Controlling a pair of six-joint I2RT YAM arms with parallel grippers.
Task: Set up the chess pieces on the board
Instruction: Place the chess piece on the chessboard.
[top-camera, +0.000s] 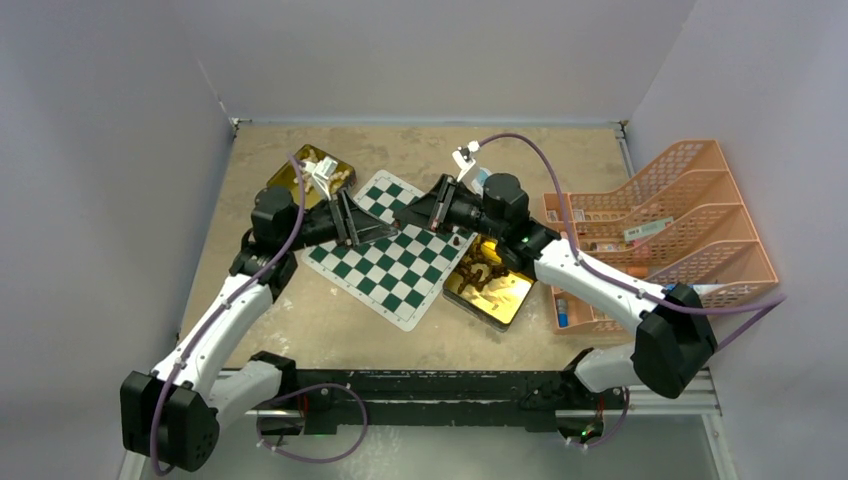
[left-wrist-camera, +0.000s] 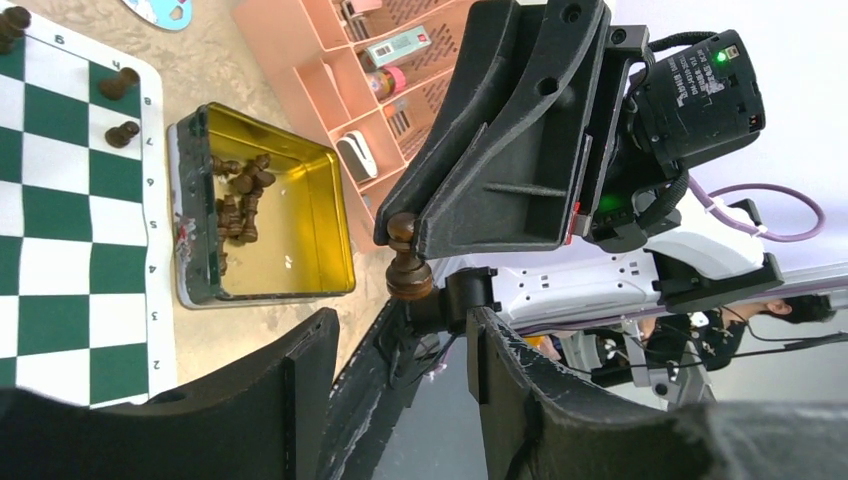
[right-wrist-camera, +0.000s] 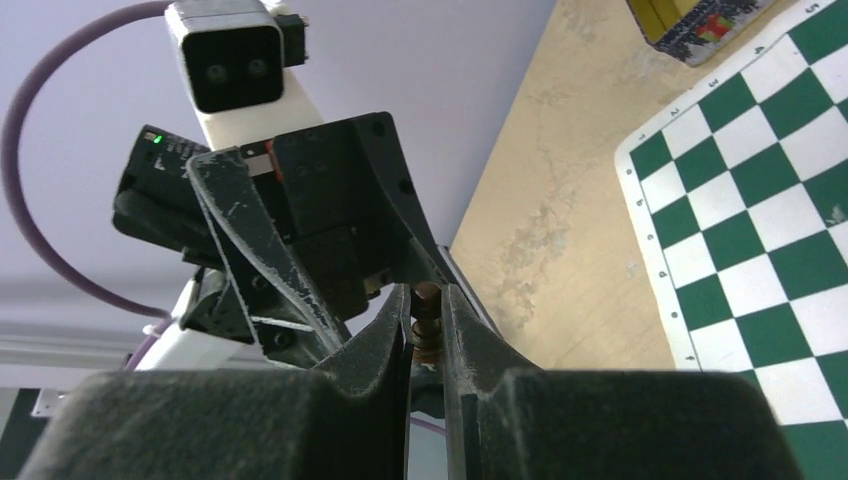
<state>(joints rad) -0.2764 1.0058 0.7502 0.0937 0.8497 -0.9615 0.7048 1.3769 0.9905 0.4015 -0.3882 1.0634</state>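
Two robot arms, bolted at the near edge of the table (top-camera: 300, 330), reach in over the board (top-camera: 385, 275) and meet tip to tip above its far half. Just off the board's right-hand side, a gold tin (top-camera: 495, 290) lies open with a heap of dark brown chess pieces (left-wrist-camera: 240, 200) inside. Two more dark pieces (left-wrist-camera: 120, 85) stand on squares along the board's edge nearest that tin, and a third along the adjoining edge. The board, in green and white checks, lies askew to the table's edges near the middle. Above it, the right end effector (right-wrist-camera: 427, 300) is clenched on a single dark brown piece (right-wrist-camera: 427, 322), pinching its upper part so the base juts clear of the fingertips, as the left wrist view shows. The left end effector (left-wrist-camera: 400, 335) faces it with jaws parted, one finger to either side just short of that piece's base, gripping nothing. Toward the far left corner of the table, a second gold tin (top-camera: 283, 177) shows partly behind the left arm. An orange slotted rack (top-camera: 660, 210) fills the right edge.
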